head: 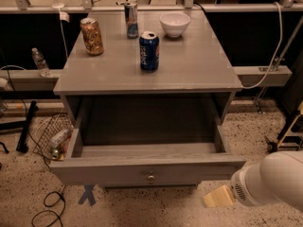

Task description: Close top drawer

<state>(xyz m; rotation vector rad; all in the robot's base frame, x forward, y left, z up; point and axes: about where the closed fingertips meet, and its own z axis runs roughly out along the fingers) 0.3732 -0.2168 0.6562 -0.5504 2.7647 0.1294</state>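
Note:
The top drawer (147,167) of the grey cabinet is pulled far out toward me, and its inside looks empty. Its flat front carries one small round metal knob (151,177). The drawers below it are hidden under the open front. My white arm (272,183) comes in from the lower right corner. Its tan gripper (217,196) hangs low over the floor, just below the drawer front's right end, apart from it.
On the cabinet top (199,65) stand a blue soda can (149,51), an orange can (92,36), a slim can (131,20) and a white bowl (174,23). A wire basket (49,136), cables and a blue tape cross (87,195) lie on the floor at left.

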